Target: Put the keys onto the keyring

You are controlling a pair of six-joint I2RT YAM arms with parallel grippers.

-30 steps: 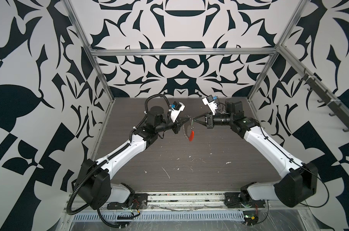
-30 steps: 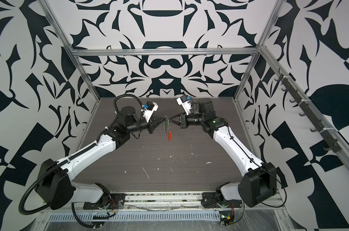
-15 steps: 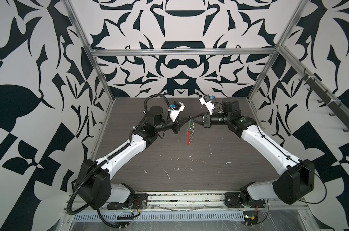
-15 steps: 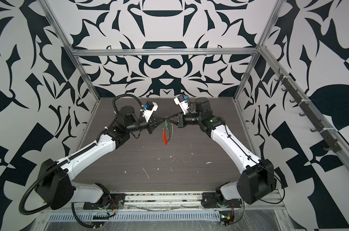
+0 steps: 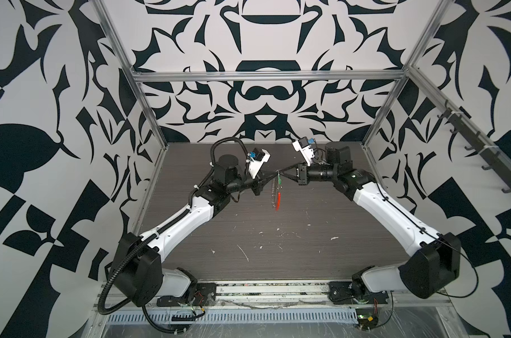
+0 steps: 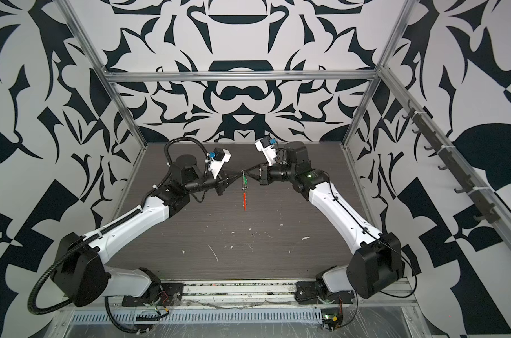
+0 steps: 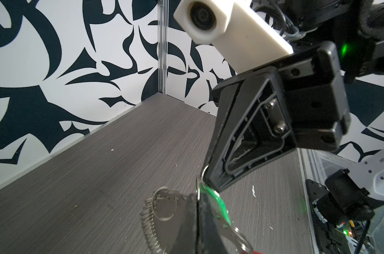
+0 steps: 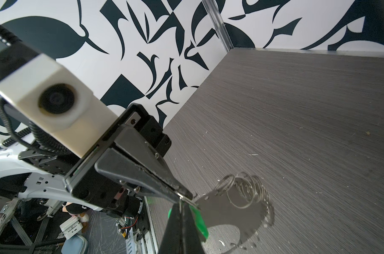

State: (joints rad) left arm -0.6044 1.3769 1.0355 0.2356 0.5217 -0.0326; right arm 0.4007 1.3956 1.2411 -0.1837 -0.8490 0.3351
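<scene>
In both top views the keyring (image 5: 274, 190) (image 6: 244, 190) hangs in the air over the back middle of the table. It is a wire loop with a red segment (image 5: 278, 202) at its low end. The keys, a green tag (image 5: 280, 182) (image 7: 219, 204) (image 8: 200, 222), sit at the loop's top. My left gripper (image 5: 274, 175) (image 7: 198, 195) is shut on the loop's wire there. My right gripper (image 5: 281, 175) (image 8: 181, 203) meets it tip to tip, shut on the small ring at the tag's top. Several silvery rings (image 7: 152, 220) (image 8: 248, 193) hang beside the tag.
The dark wood-grain table (image 5: 277, 257) carries small white scraps (image 5: 244, 251) in its front half. Patterned walls and metal frame posts (image 5: 148, 117) close in the back and sides. A rail with hooks (image 5: 482, 152) runs along the right wall.
The right gripper has edged left toward the left one, and the hanging loop with its red segment has swung a little. Both grips stay shut.
</scene>
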